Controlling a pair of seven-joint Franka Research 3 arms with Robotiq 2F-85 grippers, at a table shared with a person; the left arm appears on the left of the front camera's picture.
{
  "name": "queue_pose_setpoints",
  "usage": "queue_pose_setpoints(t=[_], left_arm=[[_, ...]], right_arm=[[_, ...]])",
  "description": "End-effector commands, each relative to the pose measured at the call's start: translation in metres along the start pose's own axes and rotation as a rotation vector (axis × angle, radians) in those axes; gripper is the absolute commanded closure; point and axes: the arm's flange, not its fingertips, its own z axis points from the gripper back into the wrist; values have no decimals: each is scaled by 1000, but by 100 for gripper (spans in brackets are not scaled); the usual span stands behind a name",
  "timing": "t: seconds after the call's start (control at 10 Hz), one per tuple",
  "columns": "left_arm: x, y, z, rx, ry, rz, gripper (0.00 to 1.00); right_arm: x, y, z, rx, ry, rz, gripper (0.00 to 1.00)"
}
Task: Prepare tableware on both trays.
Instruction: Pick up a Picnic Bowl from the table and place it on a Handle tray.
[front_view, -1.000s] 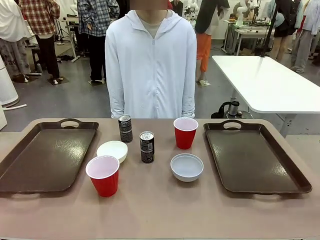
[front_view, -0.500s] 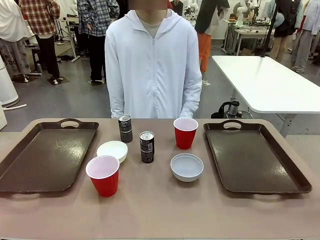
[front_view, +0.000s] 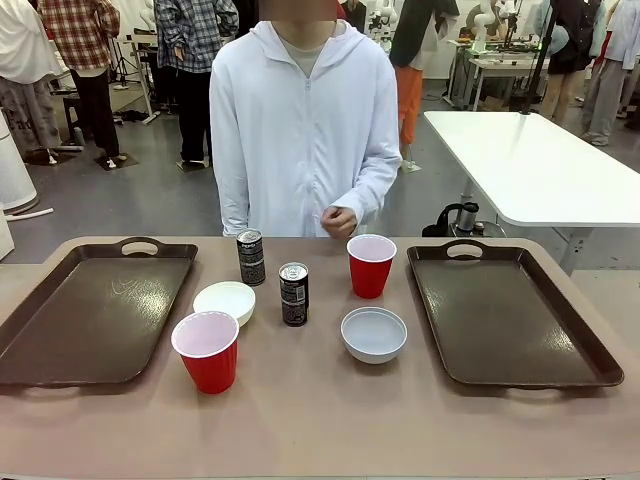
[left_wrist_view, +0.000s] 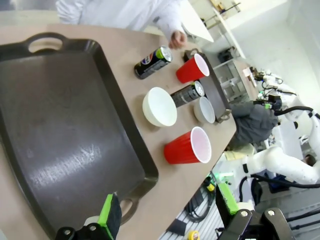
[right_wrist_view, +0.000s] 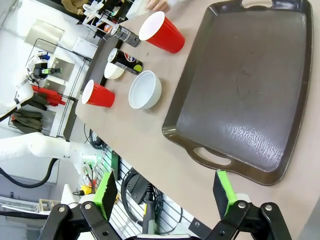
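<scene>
Between two dark brown trays, the left tray (front_view: 90, 310) and the right tray (front_view: 510, 310), the tableware stands on the table. It comprises a near red cup (front_view: 206, 350), a far red cup (front_view: 370, 265), two dark cans (front_view: 251, 257) (front_view: 293, 294), a white bowl (front_view: 225, 300) and a pale grey-blue bowl (front_view: 374, 333). My left gripper (left_wrist_view: 167, 210) hangs open, high over the near end of the left tray (left_wrist_view: 60, 125), holding nothing. My right gripper (right_wrist_view: 165, 195) is open too, above the table's near edge beside the right tray (right_wrist_view: 250, 85).
A person in a white hooded jacket stands at the far side, with one hand (front_view: 338, 220) raised just behind the far red cup. Both trays are bare inside. Bare tabletop lies along the near edge.
The person's hand has come up from below the table's far edge to just behind the far red cup. Tableware, trays and grippers have not moved.
</scene>
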Motion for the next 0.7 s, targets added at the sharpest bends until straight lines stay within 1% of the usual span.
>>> queue_pose_setpoints(t=[0.0, 0.6], left_arm=[[0, 1, 2, -17, -14, -11, 0], [0, 1, 2, -17, -14, -11, 0]], right_arm=[[0, -1, 1, 18, -12, 6, 0], [0, -1, 1, 18, -12, 6, 0]])
